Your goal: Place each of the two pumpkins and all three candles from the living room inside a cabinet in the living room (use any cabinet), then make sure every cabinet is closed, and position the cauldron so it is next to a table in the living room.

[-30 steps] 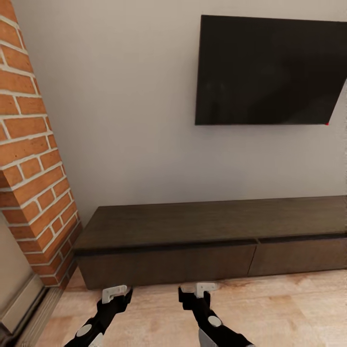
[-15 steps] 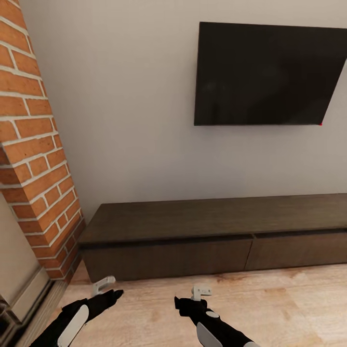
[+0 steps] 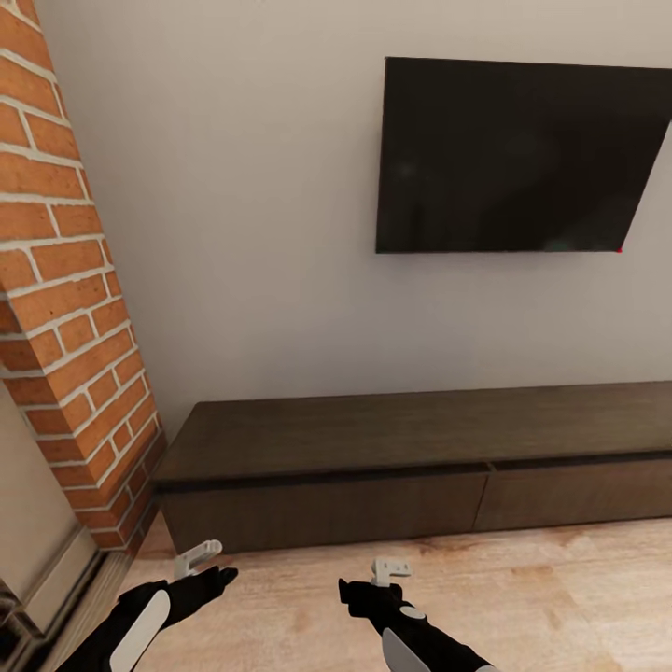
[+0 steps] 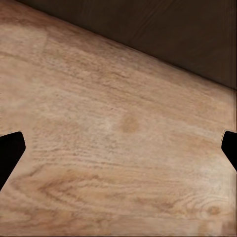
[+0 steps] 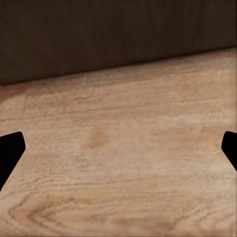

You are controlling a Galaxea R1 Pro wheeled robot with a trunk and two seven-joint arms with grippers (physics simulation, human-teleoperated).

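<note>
While closed, one cabinet (image 3: 411,467) seemingly shows two panels.

cabinet (image 3: 373,467) on the floor (image 3: 523,597) against the wall (image 3: 252,233) | television (image 3: 513,159) on wall above cabinet's right part | brick column (image 3: 65,308) left of cabinet | both front panels flush

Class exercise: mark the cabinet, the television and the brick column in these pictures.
cabinet (image 3: 373,439), head view, on its flat dark-brown top.
television (image 3: 509,154), head view, middle of its black screen.
brick column (image 3: 65,308), head view, on its brick face.
</note>
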